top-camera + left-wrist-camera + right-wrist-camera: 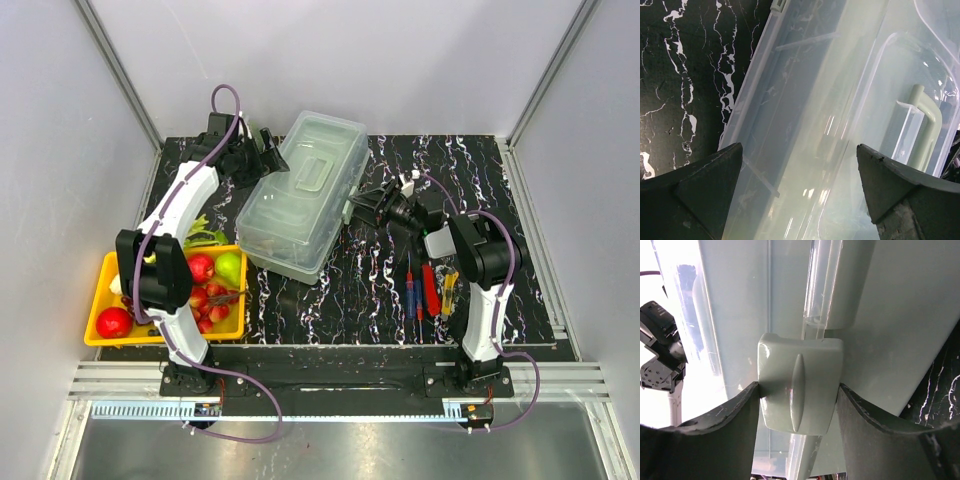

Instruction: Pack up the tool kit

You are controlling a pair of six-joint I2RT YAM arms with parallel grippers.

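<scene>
From above we see the closed toolbox (305,195) at the middle back of the table (360,290), left gripper (262,150) at its far corner, right gripper (362,207) at its front; the left wrist shows jaws wide apart, empty, over the lid (840,100); the right wrist shows fingers (715,440) clamping the latch (800,390).

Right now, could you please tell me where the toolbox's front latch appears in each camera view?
Top external: the front latch is on the toolbox's right-hand side, at the right gripper.
Left wrist: not in view; only the lid and the lid handle show.
Right wrist: centre of frame, between the gripper's fingers.
Shared landmark: the translucent toolbox wall, seen in all three views.
</scene>
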